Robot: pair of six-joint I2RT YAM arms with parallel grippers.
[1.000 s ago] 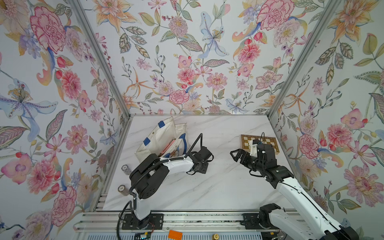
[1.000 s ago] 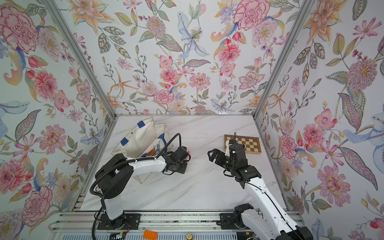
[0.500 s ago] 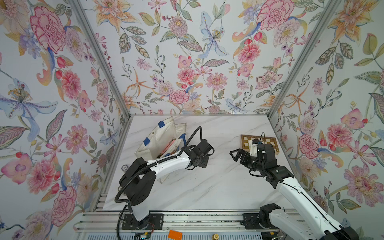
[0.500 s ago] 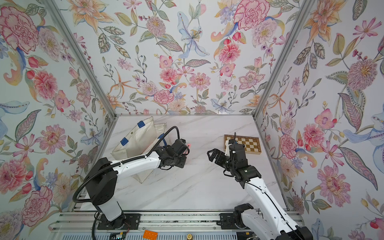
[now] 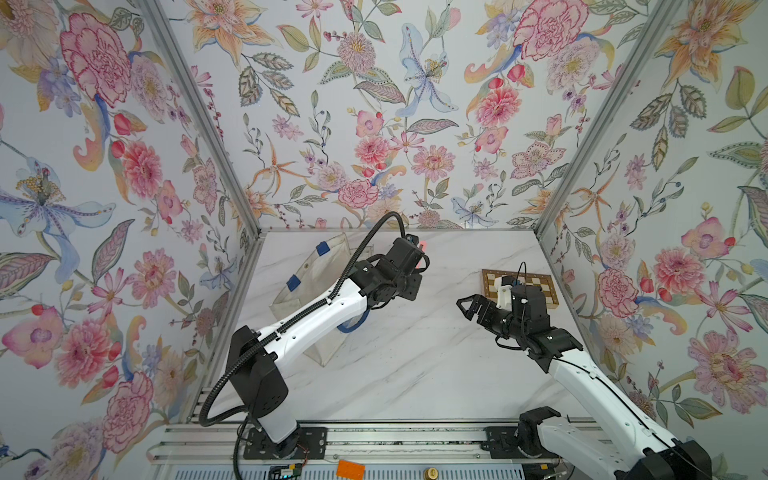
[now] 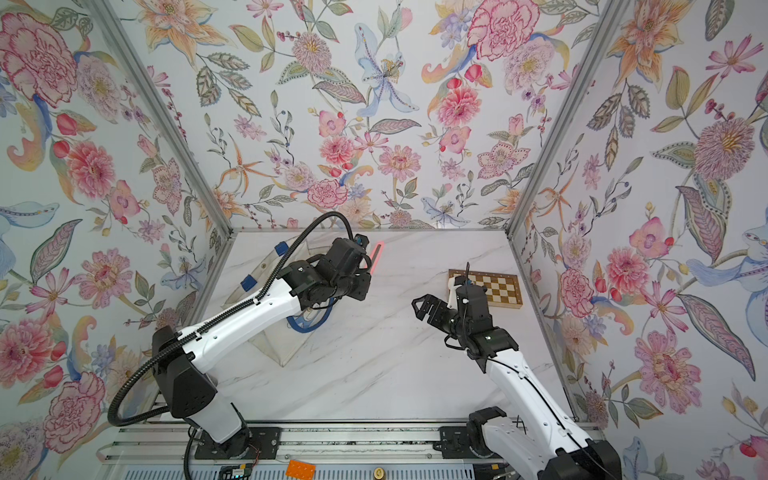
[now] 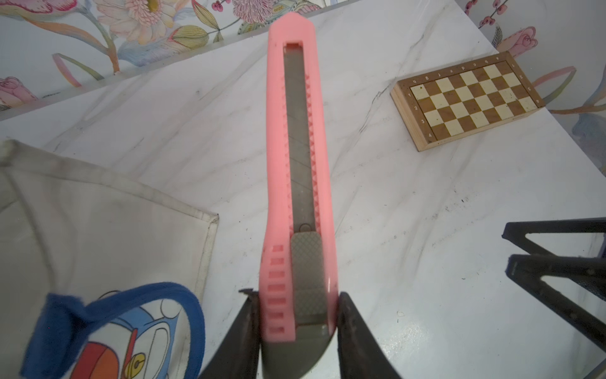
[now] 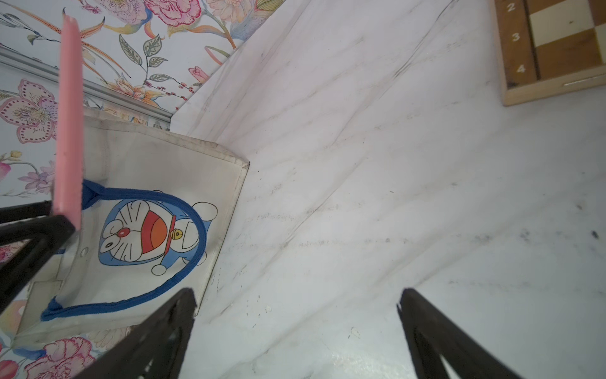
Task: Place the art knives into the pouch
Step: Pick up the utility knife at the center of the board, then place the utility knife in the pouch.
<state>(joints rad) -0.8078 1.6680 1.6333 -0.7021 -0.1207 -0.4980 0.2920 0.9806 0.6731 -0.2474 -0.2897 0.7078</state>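
Far left, you had the pouch (image 5: 316, 272) lying flat on the marble table (image 5: 415, 365), near the back-left corner. In both top views the L arm (image 5: 316, 320) crossed over it, so you got only bits: two blue tabs (image 5: 323, 248), pale canvas and part of a blue handle (image 6: 303, 328). No cam showed its mouth, so can't tell if it was open. The right wrist view gave you the cartoon print (image 8: 147, 236) inside the handle loop, w/ the pouch's near end inside the frame.

Next, the left gripper (image 7: 296, 302): jaws narrow, clamped on the tail end of the art knife (image 7: 300, 164), one of the fingers (image 7: 249, 328) on each side. The pink body stuck out well past the fingertips, over bare marble just beside the pouch's corner and outside the pouch. The blade sat inside its slot. In a top view the knife was only a thin pink sliver (image 6: 376, 255) past the black wrist, which hid the grip itself.

Mid-table, the right gripper (image 5: 471, 305) hung w/ jaws wide, bare marble showing between them in the right wrist view. It was well apart from knife and pouch.

Far right, the chessboard (image 6: 498, 286) lay flat by the R wall. The R wrist covered its near-left corner in both top views, and the right wrist view cropped most of it.
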